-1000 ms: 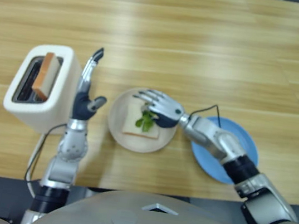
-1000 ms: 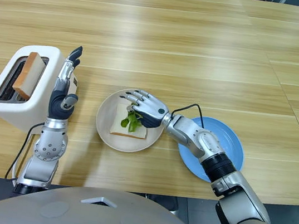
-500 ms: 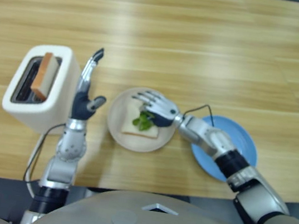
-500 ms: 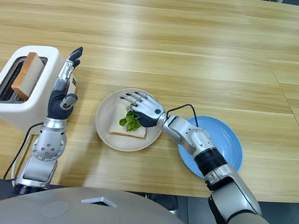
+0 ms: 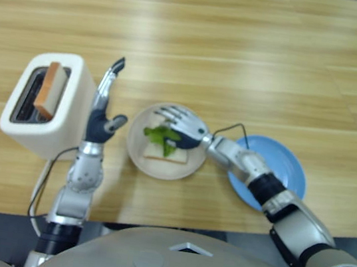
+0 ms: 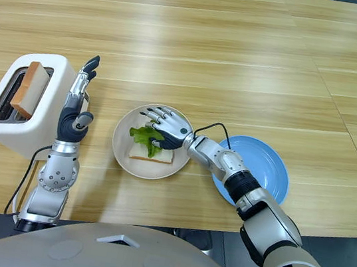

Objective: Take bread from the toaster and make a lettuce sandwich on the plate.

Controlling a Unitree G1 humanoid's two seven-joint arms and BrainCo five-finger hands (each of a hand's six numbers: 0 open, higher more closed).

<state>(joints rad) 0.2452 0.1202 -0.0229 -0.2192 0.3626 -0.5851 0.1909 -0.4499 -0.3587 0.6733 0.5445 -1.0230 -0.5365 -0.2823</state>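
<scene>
A white toaster [image 6: 26,117] stands at the left with one slice of bread [image 6: 25,87] sticking up from its slot. My left hand [image 6: 75,108] stands upright just right of the toaster, open and holding nothing. The beige plate [image 6: 121,155] in the middle carries a bread slice [image 6: 155,155]. A green lettuce leaf [image 6: 143,135] lies over that slice. My right hand [image 6: 168,124] hovers over the plate with its fingers spread and its palm at the leaf's right end.
A blue plate [image 6: 269,168] lies under my right forearm, to the right of the beige plate. A thin black cable [image 6: 216,126] loops up from my right wrist. Bare wooden table stretches behind the plates and toaster.
My right hand has edged left over the beige plate. The lettuce, bunched under the palm before, now spreads wider to the left across the bread. My left hand has kept still.
</scene>
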